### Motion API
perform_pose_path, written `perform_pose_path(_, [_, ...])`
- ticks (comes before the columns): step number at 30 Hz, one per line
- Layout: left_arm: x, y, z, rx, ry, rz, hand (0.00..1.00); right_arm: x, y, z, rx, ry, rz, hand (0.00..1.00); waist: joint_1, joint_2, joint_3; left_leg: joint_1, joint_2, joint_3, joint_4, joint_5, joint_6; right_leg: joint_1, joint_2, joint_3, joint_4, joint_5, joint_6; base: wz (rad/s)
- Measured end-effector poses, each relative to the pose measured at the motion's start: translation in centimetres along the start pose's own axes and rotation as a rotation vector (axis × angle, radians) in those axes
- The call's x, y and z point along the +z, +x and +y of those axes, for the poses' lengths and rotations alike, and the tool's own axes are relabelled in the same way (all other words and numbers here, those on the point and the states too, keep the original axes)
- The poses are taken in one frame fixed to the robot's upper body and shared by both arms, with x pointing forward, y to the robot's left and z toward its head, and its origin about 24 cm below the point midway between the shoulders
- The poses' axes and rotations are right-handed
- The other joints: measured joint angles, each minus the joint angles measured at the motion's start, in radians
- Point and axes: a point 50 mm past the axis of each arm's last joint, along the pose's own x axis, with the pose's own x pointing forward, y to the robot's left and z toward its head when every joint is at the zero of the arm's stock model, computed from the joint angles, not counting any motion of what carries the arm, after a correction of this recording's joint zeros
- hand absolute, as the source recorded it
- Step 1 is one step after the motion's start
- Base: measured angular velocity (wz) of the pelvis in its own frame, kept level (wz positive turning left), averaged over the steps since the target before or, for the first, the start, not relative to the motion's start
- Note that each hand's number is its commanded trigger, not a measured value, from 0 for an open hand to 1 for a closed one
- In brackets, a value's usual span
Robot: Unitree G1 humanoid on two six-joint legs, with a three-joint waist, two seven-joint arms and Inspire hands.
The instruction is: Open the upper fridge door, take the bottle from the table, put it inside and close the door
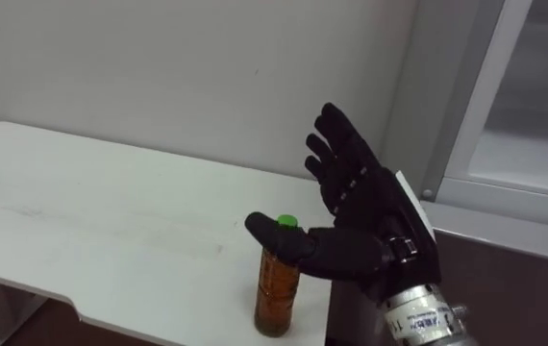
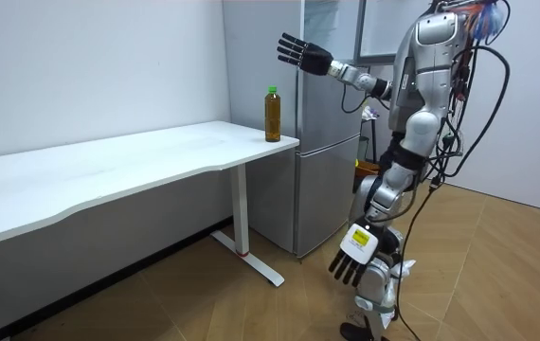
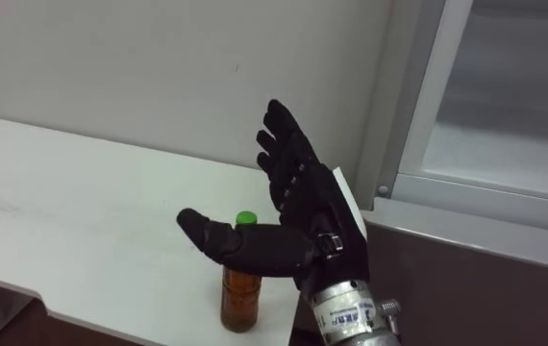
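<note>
Right hand (image 1: 361, 207) rises open in the left eye view, fingers spread, holding nothing. Its thumb crosses before the green-capped bottle (image 1: 276, 288), upright at 7 o'clock of the palm on the white table (image 1: 82, 211). The right eye view agrees. In the room view the bottle stands at the table's end beside the fridge (image 2: 327, 142), with that hand at 1 o'clock of it, apart. The left hand (image 2: 353, 254) hangs low, fingers straight.

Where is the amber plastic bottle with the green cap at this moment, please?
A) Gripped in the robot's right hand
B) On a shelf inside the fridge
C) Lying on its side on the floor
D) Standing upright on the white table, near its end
D: the amber plastic bottle with the green cap stands upright on the white table, and the right hand is open with spread fingers, raised clear of it in the room view.
</note>
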Motion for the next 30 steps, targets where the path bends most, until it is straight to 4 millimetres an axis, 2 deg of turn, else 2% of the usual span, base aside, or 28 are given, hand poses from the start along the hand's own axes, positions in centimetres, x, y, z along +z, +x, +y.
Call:
perform_pose_path(6, [-0.2,-0.2,-1.0,-0.03,0.015,0.017,0.0,-1.9,0.7,-1.3,-0.106,-0.099,0.066,0.0,0.004,0.0,0.0003,-0.012,-0.009,-0.026,0.003,0.001,0.001,-0.001,-0.009,-0.028,0.0,-0.006,0.003,0.13])
perform_pose_path(11, [-0.5,-0.2,-0.8,-0.029,0.016,0.03,0.0,-1.9,1.8,-2.2,-0.2,-0.129,0.066,0.0,0.017,-0.016,0.0078,-0.023,-0.012,-0.047,0.005,0.002,0.003,-0.001,-0.013,-0.054,-0.002,-0.01,0.006,0.14])
perform_pose_path(18, [-0.7,-0.2,-0.7,-0.024,0.008,0.053,0.0,-2.7,3.2,-3.1,-0.29,-0.207,0.09,0.0,0.045,-0.023,0.0076,-0.029,-0.01,-0.06,0.004,0.002,0.004,0.005,-0.016,-0.079,-0.01,-0.011,0.008,0.09])
perform_pose_path(21, [-0.7,-0.2,-0.8,-0.039,0.009,0.062,0.0,-3.2,3.4,-3.7,-0.322,-0.226,0.115,0.0,0.054,-0.029,0.0041,-0.035,-0.012,-0.073,0.003,0.002,0.004,0.005,-0.017,-0.084,-0.012,-0.013,0.011,0.09])
perform_pose_path(23, [-0.7,-0.2,-0.8,-0.054,0.009,0.064,0.0,-3.8,3.5,-4.1,-0.335,-0.24,0.144,0.0,0.055,-0.03,0.0061,-0.037,-0.014,-0.084,0.004,0.003,0.004,0.009,-0.019,-0.097,-0.014,-0.014,0.012,0.16])
perform_pose_path(25, [-0.6,-0.3,-0.9,-0.064,0.008,0.06,0.0,-4.3,3.3,-4.4,-0.348,-0.249,0.173,0.0,0.06,-0.035,0.0044,-0.04,-0.016,-0.086,0.004,0.003,0.005,0.01,-0.022,-0.107,-0.014,-0.015,0.014,0.15])
perform_pose_path(27, [-0.4,-0.3,-0.8,-0.078,0.006,0.045,0.0,-5.0,3.2,-4.7,-0.355,-0.265,0.206,0.0,0.079,-0.037,0.0055,-0.041,-0.019,-0.095,0.008,0.004,0.006,0.01,-0.025,-0.11,-0.014,-0.016,0.015,0.04])
perform_pose_path(30, [0.0,-0.2,-0.5,-0.08,0.019,0.028,0.0,-5.9,2.9,-5.0,-0.366,-0.281,0.247,0.0,0.087,-0.043,0.0077,-0.047,-0.026,-0.118,0.015,0.005,0.009,0.012,-0.03,-0.127,-0.011,-0.018,0.018,0.19])
